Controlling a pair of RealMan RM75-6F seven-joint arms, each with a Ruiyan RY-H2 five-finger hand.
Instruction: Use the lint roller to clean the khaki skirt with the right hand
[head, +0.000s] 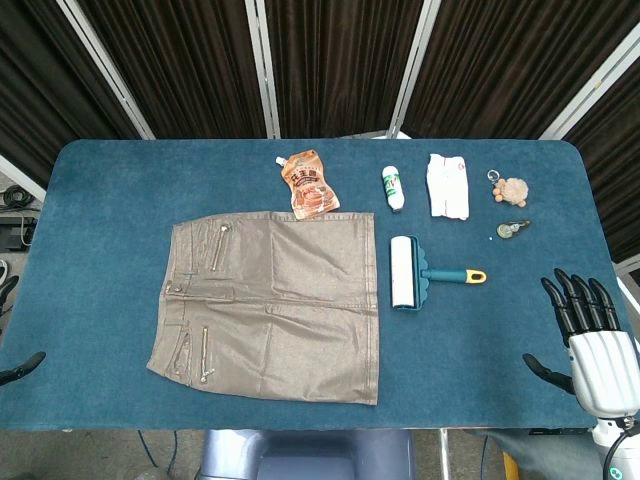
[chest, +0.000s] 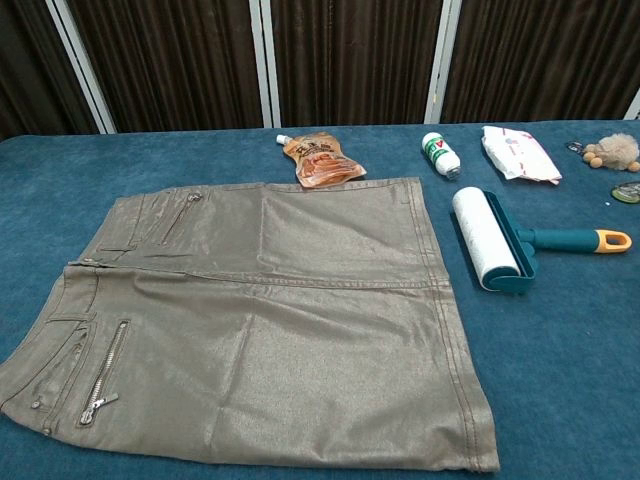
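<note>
The khaki skirt (head: 270, 305) (chest: 260, 320) lies flat in the middle of the blue table, waistband to the left. Just right of it rests the lint roller (head: 420, 273) (chest: 515, 245), a white roll in a teal frame with a yellow-tipped handle pointing right. My right hand (head: 590, 340) hovers at the table's front right corner, fingers spread and holding nothing, well away from the roller. Of my left hand only dark fingertips (head: 22, 368) show at the left edge of the head view. Neither hand appears in the chest view.
Along the back of the table (head: 100, 200) lie an orange pouch (head: 310, 184), a small white bottle (head: 393, 188), a white packet (head: 447, 185), a furry keychain (head: 512, 190) and a small round metal item (head: 512, 230).
</note>
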